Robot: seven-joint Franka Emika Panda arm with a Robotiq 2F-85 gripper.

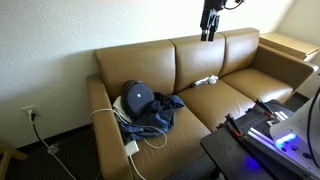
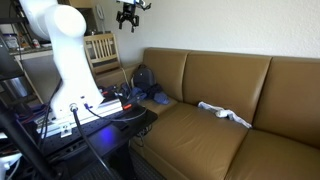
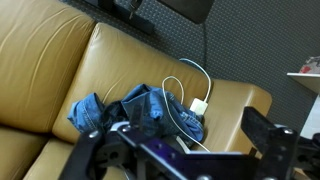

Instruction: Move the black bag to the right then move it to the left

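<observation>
Well, I have the gripper [image 1: 208, 30] hanging high over the sofa [image 1: 240, 95], jaws spread and empty, ready for an approach. The black bag [image 1: 138, 97] sits at the left end, propped against the backrest [image 1: 135, 62] on a dark blue garment [image 1: 158, 115], with a white charger [image 3: 198, 104] nearby.

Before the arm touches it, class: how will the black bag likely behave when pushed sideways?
The black bag looks rounded and soft, so it probably dents rather than slides stiffly. Seemingly propped in the sofa corner, it might topple. The blue garment beside it may drag along.
</observation>
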